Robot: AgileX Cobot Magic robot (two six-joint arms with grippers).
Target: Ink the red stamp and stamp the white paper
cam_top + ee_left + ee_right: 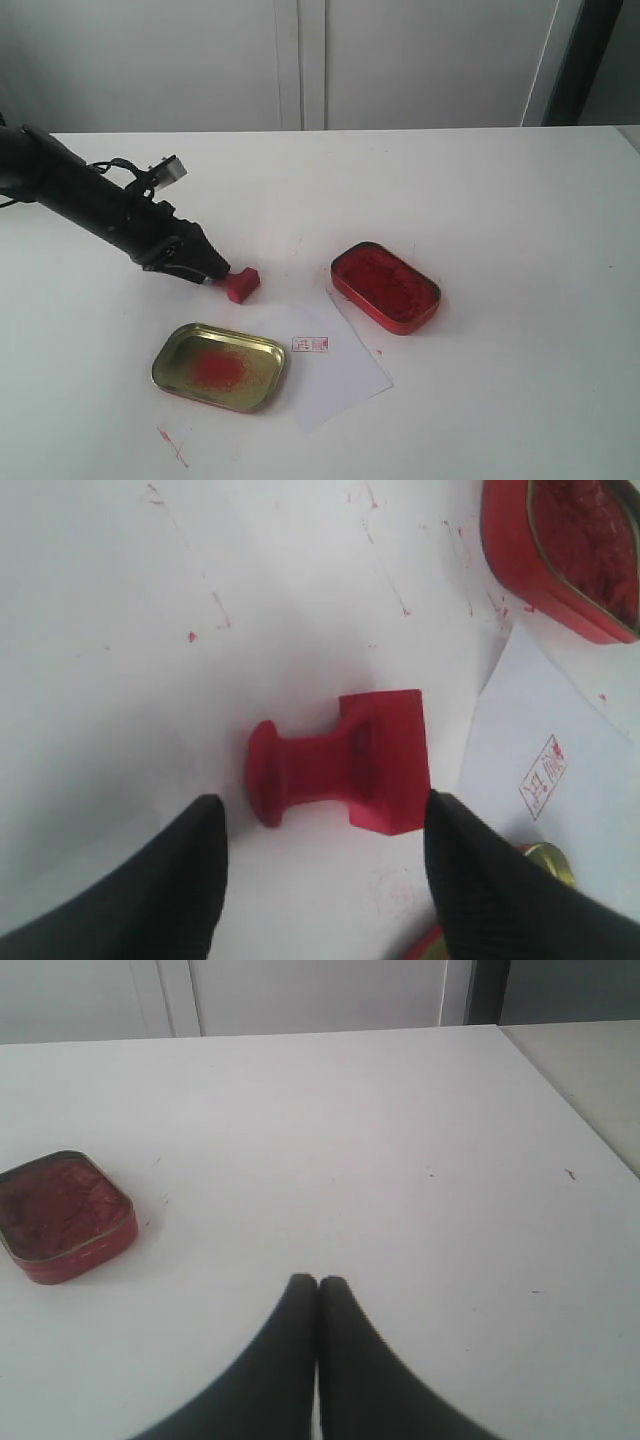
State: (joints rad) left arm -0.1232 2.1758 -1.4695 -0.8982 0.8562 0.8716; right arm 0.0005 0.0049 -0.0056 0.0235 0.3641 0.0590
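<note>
The left gripper (322,798) is low over the table with its two black fingers (200,870) spread wide, gripping nothing. The red stamp (345,765) lies on its side on the table between the fingertips. Its knob handle points toward one finger with a clear gap, and its squarish base sits just beside the other; contact there cannot be told. In the exterior view the stamp (243,284) rests just off the tip of the left gripper (215,272), above the gold lid and left of the red tin. The white paper (335,365) lies flat just beyond it, a thin matte sheet bearing a small red rectangular imprint (310,344), one corner tucked under the gold lid (258,362). That lid is a shallow rounded-rectangle tray of shiny metal, holding only a powdery red smudge at its centre. The red tin (365,305), glossy, oval-cornered and open, touches the paper's far edge and is filled with rough, dark red ink paste. The white table (450,180) is smooth and flecked with thin red streaks, with a longer smear (172,445) near its front edge. The right gripper (318,1282) hovers over bare table with its fingers pressed together, empty, well apart from the tin (70,1260).
</note>
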